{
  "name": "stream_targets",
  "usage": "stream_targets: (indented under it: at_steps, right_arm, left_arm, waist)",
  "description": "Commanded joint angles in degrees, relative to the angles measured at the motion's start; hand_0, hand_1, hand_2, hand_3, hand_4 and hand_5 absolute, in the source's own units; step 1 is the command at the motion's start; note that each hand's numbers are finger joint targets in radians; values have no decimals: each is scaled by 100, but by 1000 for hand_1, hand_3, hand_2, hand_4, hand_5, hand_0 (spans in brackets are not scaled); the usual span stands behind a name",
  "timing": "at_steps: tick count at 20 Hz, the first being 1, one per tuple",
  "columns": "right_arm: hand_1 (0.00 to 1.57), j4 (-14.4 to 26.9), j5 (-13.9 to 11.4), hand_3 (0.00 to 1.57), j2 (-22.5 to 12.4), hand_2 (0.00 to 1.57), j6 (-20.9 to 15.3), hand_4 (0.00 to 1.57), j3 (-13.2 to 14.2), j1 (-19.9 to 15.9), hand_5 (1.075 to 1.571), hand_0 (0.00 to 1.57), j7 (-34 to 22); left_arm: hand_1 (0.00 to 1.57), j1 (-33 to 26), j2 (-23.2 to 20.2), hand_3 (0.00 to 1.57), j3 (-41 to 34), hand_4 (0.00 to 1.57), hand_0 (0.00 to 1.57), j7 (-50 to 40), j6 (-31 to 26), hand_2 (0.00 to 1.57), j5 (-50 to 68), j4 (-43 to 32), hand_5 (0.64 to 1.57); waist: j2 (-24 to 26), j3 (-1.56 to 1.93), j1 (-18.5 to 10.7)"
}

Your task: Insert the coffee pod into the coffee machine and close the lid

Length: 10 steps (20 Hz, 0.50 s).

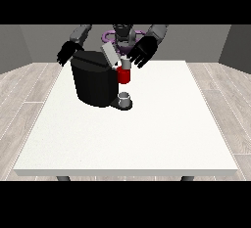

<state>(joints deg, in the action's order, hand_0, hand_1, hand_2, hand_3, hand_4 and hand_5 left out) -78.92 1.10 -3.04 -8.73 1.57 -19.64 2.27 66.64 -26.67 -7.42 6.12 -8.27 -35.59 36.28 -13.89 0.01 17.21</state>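
Fingers of my hand at the view's right (143, 52) hold the pod, just right of the lid (110, 54). Hand at the view's left (67, 54) hangs behind the machine (93, 81), fingers drooping, holding nothing. Lid stands tilted up, open. Pod: a small pale piece (125, 64) is held just over the red holder (124, 76), below the lid; I judge this is it, not yet inserted. Cup (125, 97) stands on the base beneath.

Risks: if the pod sits crooked, pressing the lid could jam on it. A push from behind could also slide the machine toward the camera, or my fingers could slip off the lid's edge.

Table (162, 134) is white and broad. Wood-plank floor (22, 90), grey walls.
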Motion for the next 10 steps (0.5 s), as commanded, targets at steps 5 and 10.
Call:
stream_targets:
  at_steps: [5, 10]
  right_arm:
    - [0, -45, 57, 0, -23, 0, -73, 525, 105, -246, 1571, 0, -281]
    - [0, 106, 323, 0, -79, 0, 201, 499, 313, 197, 1571, 0, 322]
  left_arm:
    - [1251, 186, 40, 1208, 65, 506, 1251, 20, -51, 1294, -116, -35, 1571]
    - [1185, -173, 257, 1197, 78, 492, 1185, 255, 217, 1262, -123, 58, 1571]
  waist:
    - [-70, 0, -45]
    - [-103, 1, -69]
